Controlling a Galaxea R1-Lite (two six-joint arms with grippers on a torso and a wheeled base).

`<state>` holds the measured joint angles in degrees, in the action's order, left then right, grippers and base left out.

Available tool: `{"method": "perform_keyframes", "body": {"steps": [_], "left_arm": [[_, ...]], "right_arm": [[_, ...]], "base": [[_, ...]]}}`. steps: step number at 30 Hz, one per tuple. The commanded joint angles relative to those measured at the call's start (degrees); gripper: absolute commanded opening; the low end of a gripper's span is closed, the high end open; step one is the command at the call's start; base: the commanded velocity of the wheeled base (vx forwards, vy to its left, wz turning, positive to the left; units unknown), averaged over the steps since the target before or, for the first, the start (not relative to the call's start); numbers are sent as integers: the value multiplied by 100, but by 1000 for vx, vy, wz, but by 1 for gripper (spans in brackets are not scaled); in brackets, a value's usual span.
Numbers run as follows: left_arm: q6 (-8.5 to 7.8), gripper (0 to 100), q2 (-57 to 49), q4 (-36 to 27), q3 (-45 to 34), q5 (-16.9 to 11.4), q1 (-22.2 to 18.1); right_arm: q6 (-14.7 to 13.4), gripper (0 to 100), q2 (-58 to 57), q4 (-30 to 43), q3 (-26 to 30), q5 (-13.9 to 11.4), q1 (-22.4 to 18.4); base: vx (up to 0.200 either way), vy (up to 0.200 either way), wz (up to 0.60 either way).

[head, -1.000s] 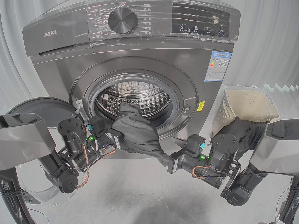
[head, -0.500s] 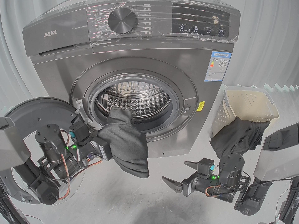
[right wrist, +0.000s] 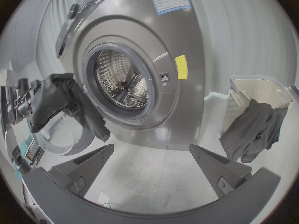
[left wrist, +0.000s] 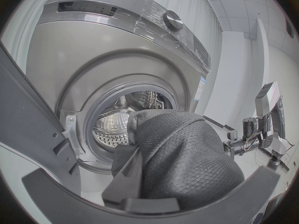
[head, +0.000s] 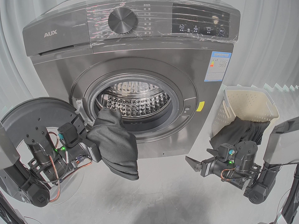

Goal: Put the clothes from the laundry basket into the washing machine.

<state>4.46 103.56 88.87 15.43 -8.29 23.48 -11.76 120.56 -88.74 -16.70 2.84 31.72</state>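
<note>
The grey washing machine [head: 130, 56] stands with its door [head: 37, 115] swung open to the left and its steel drum [head: 137, 100] showing. My left gripper [head: 99, 148] is shut on a dark grey garment [head: 115, 142], which drapes over it in front of the opening's lower left rim; this garment [left wrist: 183, 153] covers most of that gripper [left wrist: 146, 178]. My right gripper [head: 201, 158] hangs open and empty low over the floor, between the machine and the cream laundry basket [head: 249, 92]. Dark clothes [head: 241, 133] spill over the basket's front wall.
Bare grey floor [head: 168, 187] lies in front of the machine. The open door sits close behind my left arm. White curtains [head: 271, 41] hang behind the machine and the basket [right wrist: 264, 87].
The right gripper let go of the garment's lower end, dropped, then moved right toward the basket. My left gripper drew back left and down from the drum opening with the garment.
</note>
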Motion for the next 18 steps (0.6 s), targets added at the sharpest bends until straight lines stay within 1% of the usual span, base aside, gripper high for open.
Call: {"method": "perform_keyframes", "body": {"steps": [1, 3, 6, 12, 15, 18], "left_arm": [[-42, 0, -29, -1, -49, 3, -115], [-42, 0, -11, -1, -67, 3, -107], [-42, 0, 24, -1, -58, 3, -115], [-16, 0, 24, -10, -76, -6, -98], [-7, 0, 15, -10, -76, -6, -80], [-7, 0, 24, -10, -67, 3, -80]], "right_arm": [[-45, 100, -103, 5, -44, 41, -289], [-45, 100, -86, 5, -70, 41, -412], [-54, 100, -77, 5, -70, 32, -456], [-10, 100, -103, 5, -184, 68, -359], [-19, 100, -235, 5, -211, 296, -280], [-10, 100, -420, 23, -184, 402, -254]], "base": [[0, 0, 0], [0, 0, 0], [0, 0, 0], [0, 0, 0], [0, 0, 0], [0, 0, 0]]}}
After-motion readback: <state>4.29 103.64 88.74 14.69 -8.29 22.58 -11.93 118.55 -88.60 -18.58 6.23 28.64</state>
